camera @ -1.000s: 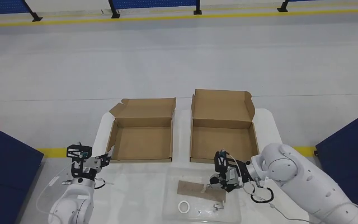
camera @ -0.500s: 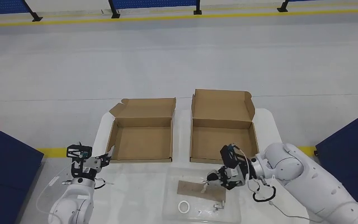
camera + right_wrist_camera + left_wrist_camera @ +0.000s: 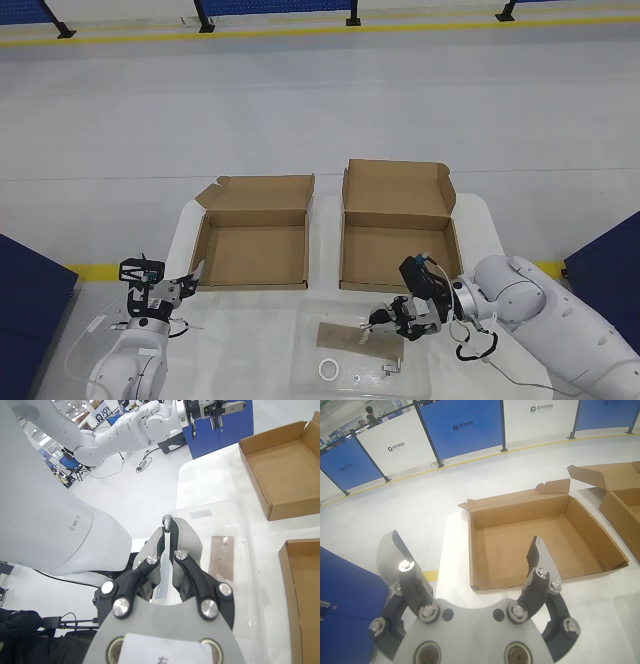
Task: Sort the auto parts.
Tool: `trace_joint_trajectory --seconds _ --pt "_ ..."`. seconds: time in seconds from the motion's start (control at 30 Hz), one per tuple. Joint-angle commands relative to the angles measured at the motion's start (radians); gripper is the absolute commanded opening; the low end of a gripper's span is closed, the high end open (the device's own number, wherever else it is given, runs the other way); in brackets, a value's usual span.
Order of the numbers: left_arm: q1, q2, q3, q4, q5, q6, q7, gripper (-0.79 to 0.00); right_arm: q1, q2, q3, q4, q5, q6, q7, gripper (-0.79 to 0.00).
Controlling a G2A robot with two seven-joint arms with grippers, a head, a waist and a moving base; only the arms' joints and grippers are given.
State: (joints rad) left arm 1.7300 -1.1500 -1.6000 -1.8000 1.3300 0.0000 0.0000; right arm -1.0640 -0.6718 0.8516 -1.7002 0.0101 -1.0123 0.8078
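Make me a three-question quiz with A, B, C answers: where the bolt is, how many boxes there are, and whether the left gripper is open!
1. Where is the bolt? A inside a cup; B in the right gripper; C on a plate.
2. How many boxes are there? A one; B two; C four.
3. The left gripper is: A open; B shut on a spoon; C shut on a sock.
Answers: 1 B, the right wrist view shows the bolt pinched at the gripper's tip; 2 B, two open cardboard boxes sit side by side; 3 A, its jaws stand wide apart with nothing between.
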Motion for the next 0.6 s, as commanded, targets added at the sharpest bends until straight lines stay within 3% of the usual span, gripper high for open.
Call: trace_joint_trajectory --seconds 0.0,0.4,0.57 --pt "0.0 0.0 0.0 0.0 0.0 0.0 0.0 0.0 0.0 0.0 0.0 0.0 0.0 0.0 0.0 -0.785" --pt "0.0 0.0 0.0 0.0 0.0 0.0 0.0 0.0 -0.009 -0.001 0.006 0.001 0.018 0.0 -0.031 -0.785" --pt "0.0 0.0 0.0 0.0 0.0 0.0 0.0 0.0 -0.022 0.012 0.036 -0.018 0.161 0.0 -0.018 -0.785"
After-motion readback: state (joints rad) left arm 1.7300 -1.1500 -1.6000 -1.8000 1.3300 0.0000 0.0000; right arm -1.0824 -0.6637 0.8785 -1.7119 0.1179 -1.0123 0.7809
